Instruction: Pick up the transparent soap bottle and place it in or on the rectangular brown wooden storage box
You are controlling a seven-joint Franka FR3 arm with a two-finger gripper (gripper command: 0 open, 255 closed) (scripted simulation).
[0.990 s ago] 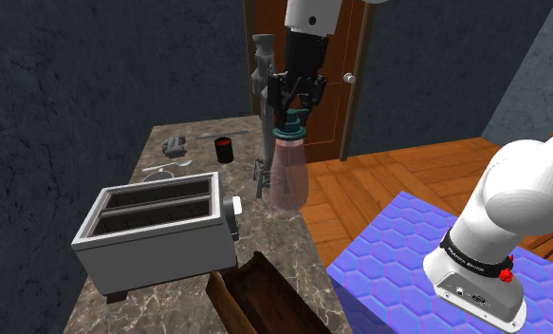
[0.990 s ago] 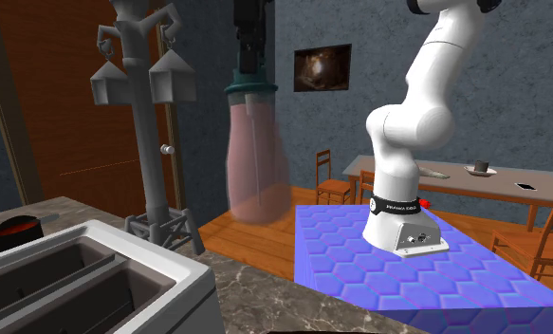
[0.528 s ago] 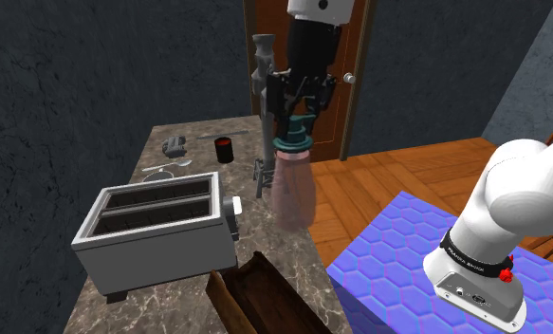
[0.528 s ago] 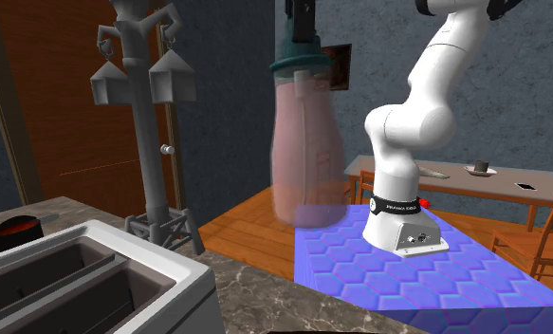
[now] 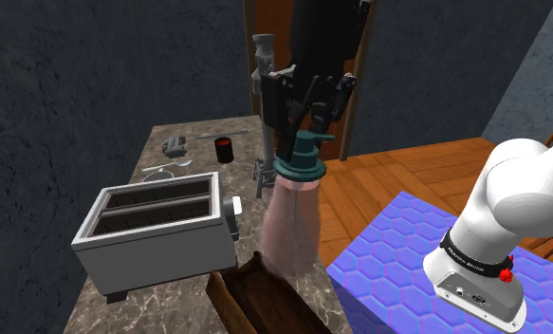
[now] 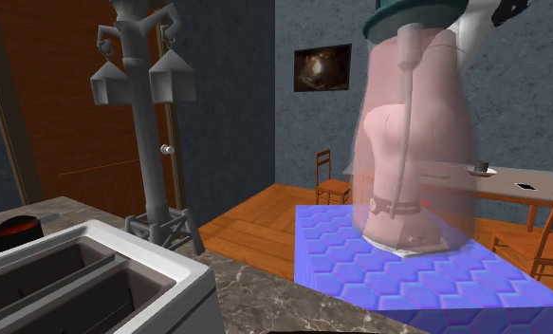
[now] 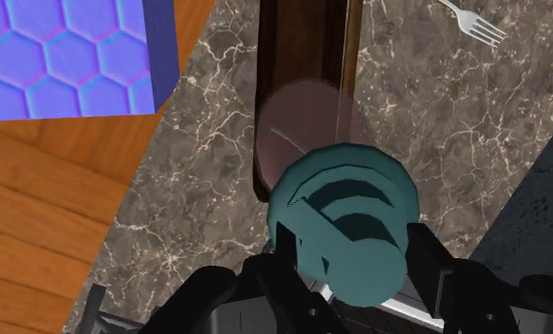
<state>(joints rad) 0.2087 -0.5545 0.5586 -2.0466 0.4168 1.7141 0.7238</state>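
Wrist view: claw [image 7: 352, 254] grips bottle [image 7: 341, 194]; fork [image 7: 473, 24] near box [image 7: 303, 47].

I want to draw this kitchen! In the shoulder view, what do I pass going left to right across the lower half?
Toaster → pinkish see-through soap bottle, hanging from the end effector → purple honeycomb stand → white arm base.

White rounded arm [image 5: 516, 194], black band [image 5: 475, 259] round its base (white lettering there, red knob [image 5: 505, 275] beside it), all-black angular gripper [image 5: 307, 128]
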